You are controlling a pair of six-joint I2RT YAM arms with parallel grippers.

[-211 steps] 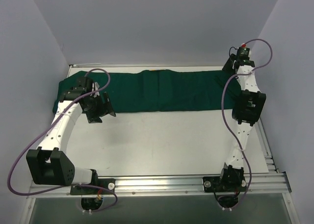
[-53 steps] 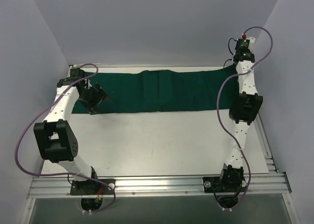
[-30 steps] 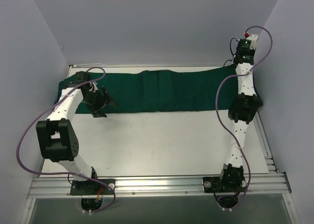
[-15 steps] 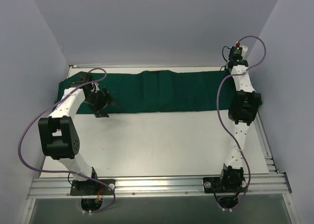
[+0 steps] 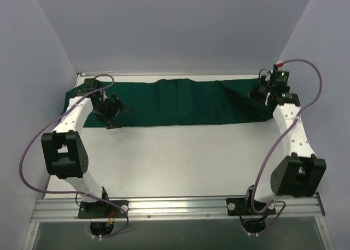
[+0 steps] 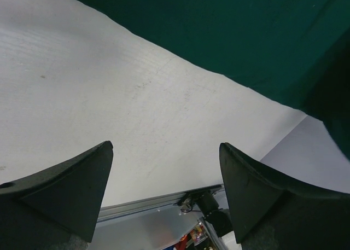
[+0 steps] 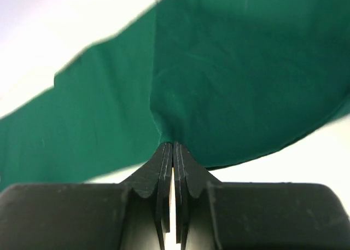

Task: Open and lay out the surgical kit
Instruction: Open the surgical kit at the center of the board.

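Your left claw point(image 5: 113, 110) stood wide open with nothing between its fingers point(image 6: 71, 190). In the left wrist view it hung over bare white worktop point(image 6: 109, 91), with the near hem of the drape point(image 6: 246, 31) just beyond the fingertips. I couldn't tell whether it touched the cloth.

Your right claw point(image 7: 173, 149) was closed tight, jaws together, and a pinch of the green cloth point(image 7: 219, 69) ran straight into the tips. So it was gripping the drape at its right end.

From above, the drape point(image 5: 180, 99) lay as a long dark green band across the far side of the worktop point(image 5: 180, 157), left wall to right. Its right end was puckered up where the right claw point(image 5: 258, 94) had hold of it.

Poses: your left arm was folded, elbow block low near its base, forearm reaching up to the far left, the wrist turned inward. Your right arm had its elbow down by the near right edge, with the forearm stretched to the far right corner — the claw pointed left along the cloth.
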